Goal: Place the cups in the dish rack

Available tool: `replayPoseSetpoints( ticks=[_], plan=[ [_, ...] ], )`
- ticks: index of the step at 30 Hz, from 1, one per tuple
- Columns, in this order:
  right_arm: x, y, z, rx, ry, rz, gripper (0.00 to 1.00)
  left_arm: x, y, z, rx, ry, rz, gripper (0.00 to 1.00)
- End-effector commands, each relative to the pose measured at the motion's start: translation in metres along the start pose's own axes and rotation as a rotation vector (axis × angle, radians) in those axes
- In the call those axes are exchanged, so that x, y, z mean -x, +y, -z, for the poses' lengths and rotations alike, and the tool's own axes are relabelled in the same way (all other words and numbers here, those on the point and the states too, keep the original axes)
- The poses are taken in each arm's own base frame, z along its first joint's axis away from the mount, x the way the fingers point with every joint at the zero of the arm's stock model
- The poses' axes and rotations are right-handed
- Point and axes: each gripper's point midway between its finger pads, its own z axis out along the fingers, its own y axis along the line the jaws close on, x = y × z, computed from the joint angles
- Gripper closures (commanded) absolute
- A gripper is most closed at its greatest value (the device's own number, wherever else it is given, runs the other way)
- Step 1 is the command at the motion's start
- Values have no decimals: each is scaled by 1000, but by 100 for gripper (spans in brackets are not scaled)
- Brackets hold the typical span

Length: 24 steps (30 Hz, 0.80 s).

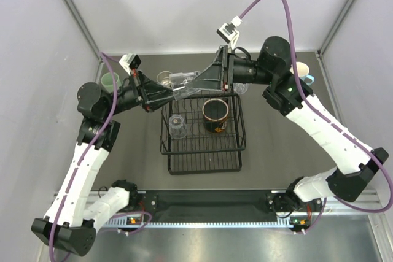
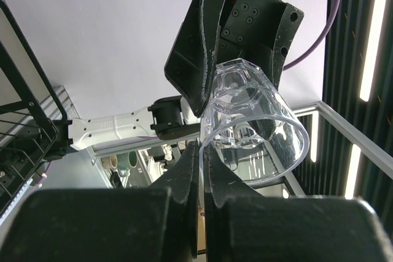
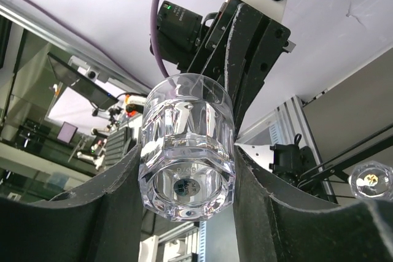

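Observation:
A clear plastic glass (image 1: 184, 81) hangs on its side in the air above the far edge of the black wire dish rack (image 1: 206, 170), held from both ends. My left gripper (image 2: 201, 151) is shut on its rim (image 2: 255, 127). My right gripper (image 3: 187, 170) faces it from the right, both fingers pressed against the glass's thick base (image 3: 187, 151). Inside the rack stand a dark cup (image 1: 215, 115) and another clear glass (image 1: 177, 126). A pale green tumbler (image 1: 110, 80) stands on the table at the far left.
A tan cup (image 1: 164, 78) stands just beyond the rack, half hidden by the left gripper. A light blue mug (image 1: 306, 78) sits by the right wall behind the right arm. Both arms meet over the rack's far side. Grey walls close in left, right and back.

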Motion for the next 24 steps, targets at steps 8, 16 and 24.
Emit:
replayPoseSetpoints(
  ticks=[8, 16, 24],
  plan=[
    [4, 31, 15, -40, -31, 92, 100, -11, 5, 7, 14, -8, -42, 20],
    [-43, -54, 60, -553, 86, 21, 100, -8, 32, 19, 249, -36, -242, 1],
    [-93, -123, 91, -1007, 272, -20, 100, 47, 61, 112, 907, -525, -377, 1]
  ],
)
